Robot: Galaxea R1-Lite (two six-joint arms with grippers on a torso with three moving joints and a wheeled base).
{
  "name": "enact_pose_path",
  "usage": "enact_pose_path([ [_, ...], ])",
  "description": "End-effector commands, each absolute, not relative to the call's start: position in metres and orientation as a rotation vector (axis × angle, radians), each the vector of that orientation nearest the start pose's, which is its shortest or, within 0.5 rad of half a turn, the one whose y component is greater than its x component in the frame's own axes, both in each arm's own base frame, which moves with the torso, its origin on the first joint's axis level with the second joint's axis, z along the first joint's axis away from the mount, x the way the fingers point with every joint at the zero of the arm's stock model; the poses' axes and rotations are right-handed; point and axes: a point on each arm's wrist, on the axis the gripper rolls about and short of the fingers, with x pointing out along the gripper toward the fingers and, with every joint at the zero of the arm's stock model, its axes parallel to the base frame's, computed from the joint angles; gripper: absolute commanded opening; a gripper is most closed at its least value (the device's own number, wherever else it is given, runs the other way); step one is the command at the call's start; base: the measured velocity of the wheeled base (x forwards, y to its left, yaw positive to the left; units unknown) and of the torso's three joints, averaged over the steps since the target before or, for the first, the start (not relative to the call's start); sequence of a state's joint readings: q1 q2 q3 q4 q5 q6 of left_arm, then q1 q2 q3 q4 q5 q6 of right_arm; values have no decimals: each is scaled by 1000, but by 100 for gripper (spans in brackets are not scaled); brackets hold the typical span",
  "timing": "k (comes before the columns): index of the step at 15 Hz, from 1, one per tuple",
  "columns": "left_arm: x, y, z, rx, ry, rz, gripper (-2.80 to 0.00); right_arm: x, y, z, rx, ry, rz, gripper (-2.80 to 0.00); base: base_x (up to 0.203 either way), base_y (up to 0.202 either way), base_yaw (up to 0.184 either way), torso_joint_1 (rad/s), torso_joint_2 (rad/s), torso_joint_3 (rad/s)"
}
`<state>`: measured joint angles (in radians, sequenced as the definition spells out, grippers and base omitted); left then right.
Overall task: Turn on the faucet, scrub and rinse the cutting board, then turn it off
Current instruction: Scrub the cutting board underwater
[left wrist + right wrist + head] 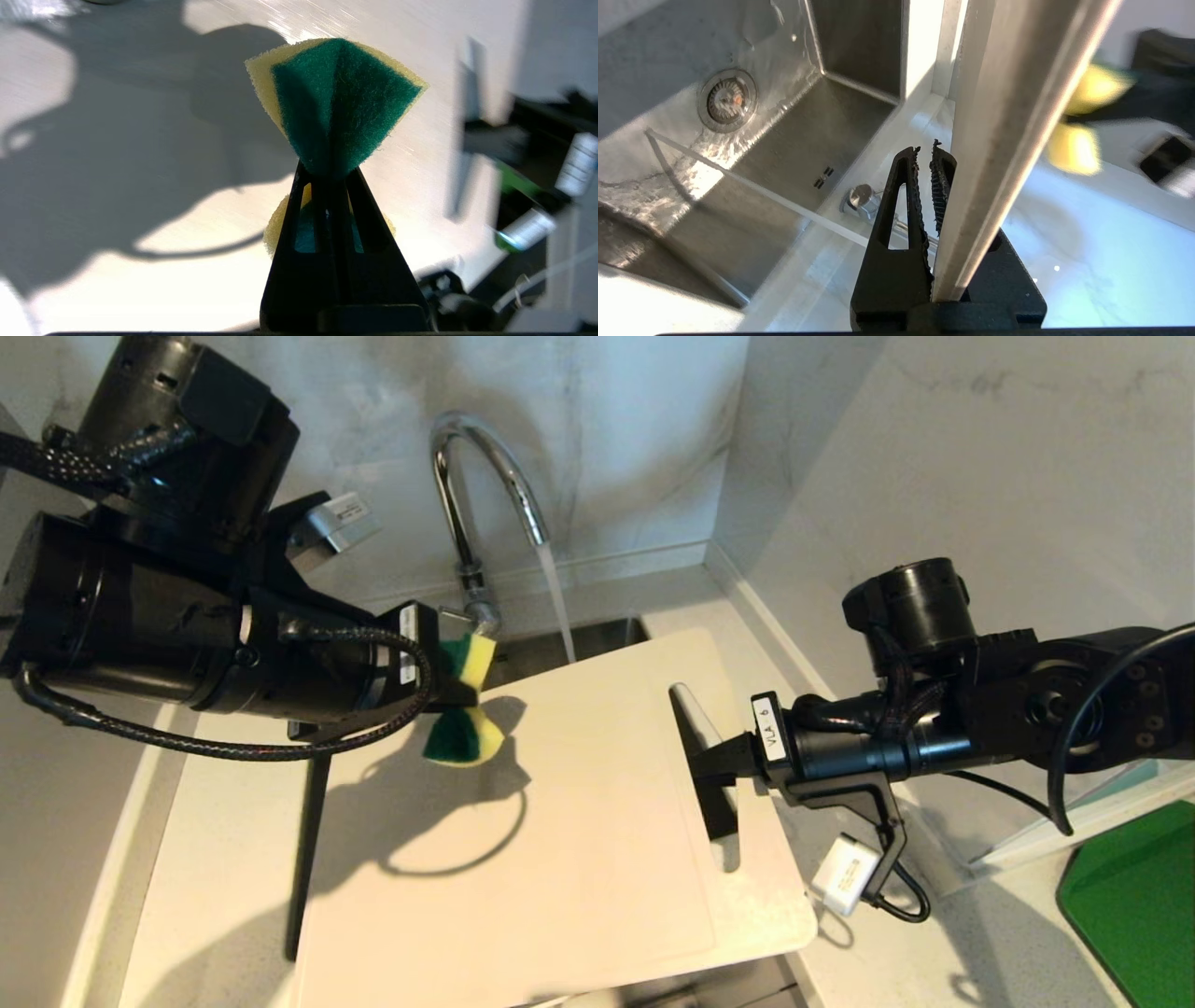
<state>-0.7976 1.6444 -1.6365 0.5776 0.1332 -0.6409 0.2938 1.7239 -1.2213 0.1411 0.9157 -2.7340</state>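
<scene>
Water runs from the faucet [485, 495] at twelve o'clock into the sink, past the cutting board [560, 821] held over it. My right gripper [714, 761] clamps its three o'clock edge; my left gripper [329, 179] pinches a sponge [464, 705] above its ten o'clock corner.

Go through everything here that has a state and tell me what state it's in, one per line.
faucet: on, water streaming from the spout.
cutting board: held tilted over the sink.
sponge: pinched in the middle, above the board.
left gripper: shut on the sponge.
right gripper: shut on the cutting board's edge by the handle slot.
sink: wet.
</scene>
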Motion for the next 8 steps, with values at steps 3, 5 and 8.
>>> enact_pose_path([
  [3,174,-272,309,-259,777,-538,-280,299,109,215,-2027,-1284,1100,-280,0,0,0,0,0,0],
  [5,165,-296,298,-224,812,-561,-280,300,110,213,-2028,-1285,1100,-280,0,0,0,0,0,0],
  [8,162,-315,281,-221,863,-549,-280,303,111,210,-2023,-1282,1110,-280,0,0,0,0,0,0],
])
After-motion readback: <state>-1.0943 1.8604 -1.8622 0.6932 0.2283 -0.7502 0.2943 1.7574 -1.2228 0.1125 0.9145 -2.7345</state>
